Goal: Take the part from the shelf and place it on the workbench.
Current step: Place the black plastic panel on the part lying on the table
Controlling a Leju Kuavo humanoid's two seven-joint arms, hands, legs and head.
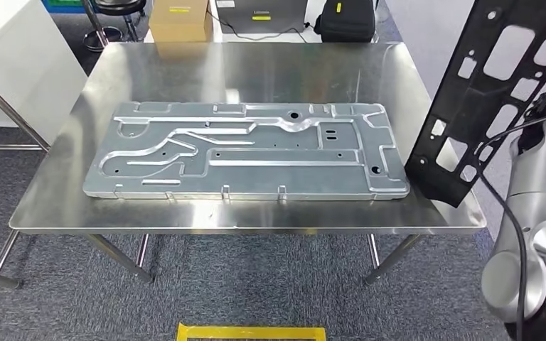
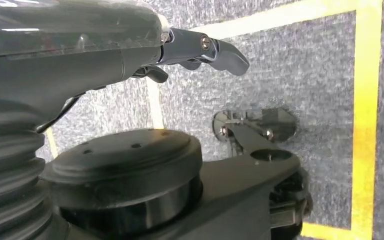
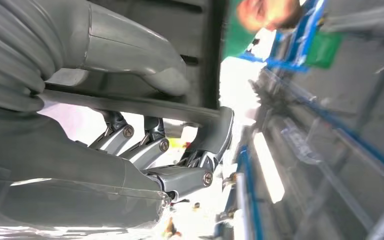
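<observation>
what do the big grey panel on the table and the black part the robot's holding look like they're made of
Grey panel: likely stamped sheet metal, dull silver, with pressed ribs catching light. Black part: thin, matte black with cutouts, perhaps coated metal or plastic; unclear which. Table: brushed stainless, mirror-like reflections.

Steel workbench [image 1: 57, 192] occupying the centre of the head view, standing on grey carpet [image 1: 256, 284], and lying flat on it, one large stamped grey metal panel [image 1: 245, 150], lengthwise across the middle.

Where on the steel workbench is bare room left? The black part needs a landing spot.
Free: the far strip of the shiny steel workbench behind the large grey stamped metal panel, and the left margin. Crowded: the right edge, where the black perforated part hangs.
</observation>
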